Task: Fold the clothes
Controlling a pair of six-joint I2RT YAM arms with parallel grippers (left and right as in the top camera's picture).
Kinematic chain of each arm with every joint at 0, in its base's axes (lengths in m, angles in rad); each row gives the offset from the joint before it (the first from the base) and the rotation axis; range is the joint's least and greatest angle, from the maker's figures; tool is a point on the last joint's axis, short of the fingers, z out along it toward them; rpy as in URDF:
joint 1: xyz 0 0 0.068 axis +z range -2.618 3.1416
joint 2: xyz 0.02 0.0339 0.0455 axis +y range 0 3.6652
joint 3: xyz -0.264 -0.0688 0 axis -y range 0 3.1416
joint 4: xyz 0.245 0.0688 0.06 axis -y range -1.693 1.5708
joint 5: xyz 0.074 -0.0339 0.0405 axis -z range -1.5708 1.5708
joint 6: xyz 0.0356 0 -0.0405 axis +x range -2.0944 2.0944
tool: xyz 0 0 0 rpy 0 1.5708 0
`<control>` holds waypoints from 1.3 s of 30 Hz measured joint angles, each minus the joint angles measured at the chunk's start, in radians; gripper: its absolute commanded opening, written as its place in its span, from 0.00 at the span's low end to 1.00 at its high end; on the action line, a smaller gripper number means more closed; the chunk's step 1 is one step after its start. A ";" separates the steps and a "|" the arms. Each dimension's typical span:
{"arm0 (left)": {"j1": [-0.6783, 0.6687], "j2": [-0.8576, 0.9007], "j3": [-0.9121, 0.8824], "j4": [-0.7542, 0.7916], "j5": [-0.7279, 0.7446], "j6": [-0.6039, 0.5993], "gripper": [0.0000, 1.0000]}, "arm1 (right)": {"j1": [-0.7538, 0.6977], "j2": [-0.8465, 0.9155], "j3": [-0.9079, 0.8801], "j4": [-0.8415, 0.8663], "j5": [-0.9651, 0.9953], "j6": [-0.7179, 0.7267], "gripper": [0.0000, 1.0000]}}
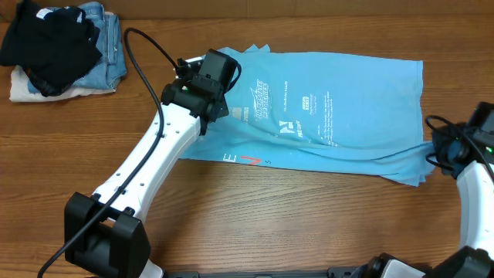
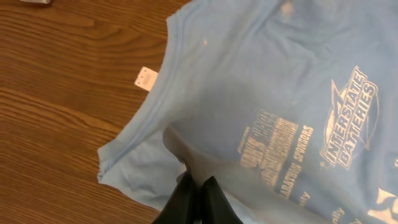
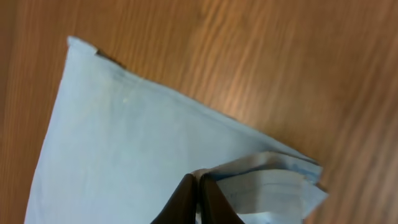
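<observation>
The clothes, a light sky-blue T-shirt (image 1: pixel 347 100), lie spread across the wooden table with white printed logos facing up; red lettering (image 1: pixel 251 160) peeks out along the near edge. My left gripper (image 1: pixel 216 81) is at the shirt's left, collar end. In the left wrist view its fingers (image 2: pixel 189 193) are shut on a raised fold of the T-shirt (image 2: pixel 249 74), just inside the neckline. My right gripper (image 1: pixel 440 147) is at the shirt's right near corner. Its fingers (image 3: pixel 186 193) are shut on a pinched fold of the T-shirt (image 3: pixel 124 143) beside the layered hem.
A pile of a black garment (image 1: pixel 50 42) on blue jeans (image 1: pixel 108 46) and pale cloth (image 1: pixel 31 93) sits at the far left corner. A black cable (image 1: pixel 147 58) loops over the left arm. A white neck label (image 2: pixel 145 77) sticks out at the collar.
</observation>
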 measured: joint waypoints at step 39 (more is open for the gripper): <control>0.053 0.130 0.002 -0.095 0.216 0.054 1.00 | 0.058 0.144 -0.002 0.144 0.093 -0.042 1.00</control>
